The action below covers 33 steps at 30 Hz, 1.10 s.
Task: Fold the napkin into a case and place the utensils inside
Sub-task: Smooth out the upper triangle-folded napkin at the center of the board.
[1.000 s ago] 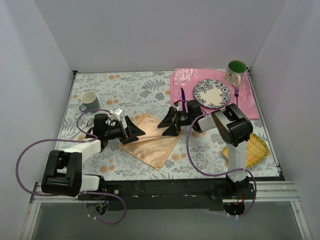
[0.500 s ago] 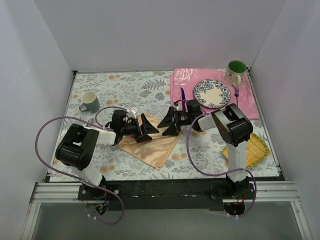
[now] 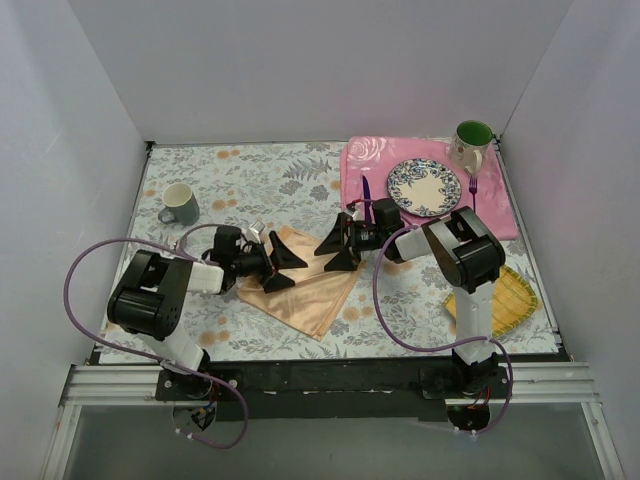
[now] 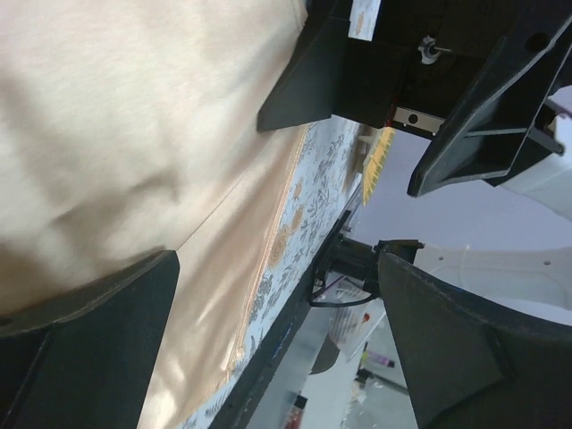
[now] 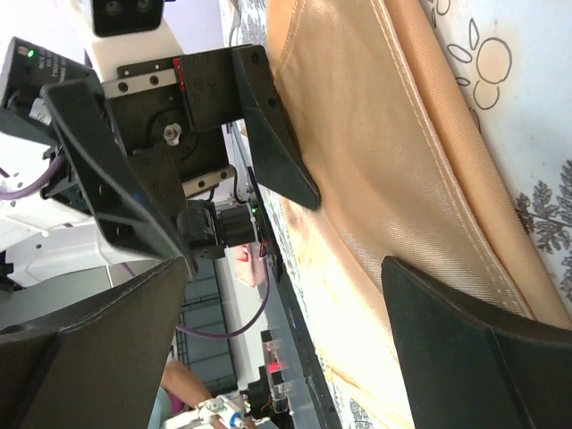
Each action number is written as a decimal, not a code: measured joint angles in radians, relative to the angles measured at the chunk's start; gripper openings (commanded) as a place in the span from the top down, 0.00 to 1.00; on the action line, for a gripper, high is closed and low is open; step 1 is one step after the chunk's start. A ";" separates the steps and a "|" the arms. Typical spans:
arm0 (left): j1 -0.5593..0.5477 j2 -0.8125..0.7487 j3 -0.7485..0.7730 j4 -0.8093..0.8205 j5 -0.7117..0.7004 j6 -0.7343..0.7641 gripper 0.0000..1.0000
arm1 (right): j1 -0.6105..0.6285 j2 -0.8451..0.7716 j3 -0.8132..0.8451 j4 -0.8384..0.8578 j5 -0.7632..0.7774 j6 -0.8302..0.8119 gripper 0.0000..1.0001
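The peach-orange napkin (image 3: 305,290) lies on the floral tablecloth, with layered edges along one side (image 5: 420,152). Both grippers hover over its far part, facing each other. My left gripper (image 3: 296,273) is open, its fingers straddling cloth (image 4: 134,134). My right gripper (image 3: 323,260) is open too, nothing between its fingers. Each wrist view shows the other gripper: the right one (image 4: 402,89), the left one (image 5: 179,116). The dark purple knife (image 3: 366,193) lies left of the plate (image 3: 424,186), the purple fork (image 3: 473,190) to its right. No case is formed.
The plate and utensils rest on a pink floral placemat (image 3: 500,215). A green mug (image 3: 472,143) stands at the back right, a grey-green cup (image 3: 180,203) at the left. A yellow woven mat (image 3: 512,295) lies by the right arm's base.
The left arm swung in over the napkin toward the right gripper, then drew back slightly to the left. The right arm and the napkin stayed put.
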 measured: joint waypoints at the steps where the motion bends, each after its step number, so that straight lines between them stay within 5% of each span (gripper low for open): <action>1: 0.025 -0.016 -0.018 -0.008 0.008 -0.005 0.04 | 0.000 0.001 0.002 -0.001 0.000 0.000 0.01; 22: 0.329 -0.246 -0.188 -0.220 0.093 0.065 0.04 | 0.002 0.007 0.021 -0.032 -0.008 -0.024 0.02; 33: 0.303 -0.422 -0.040 -0.288 0.196 0.180 0.15 | 0.058 -0.008 0.036 0.040 -0.045 0.004 0.27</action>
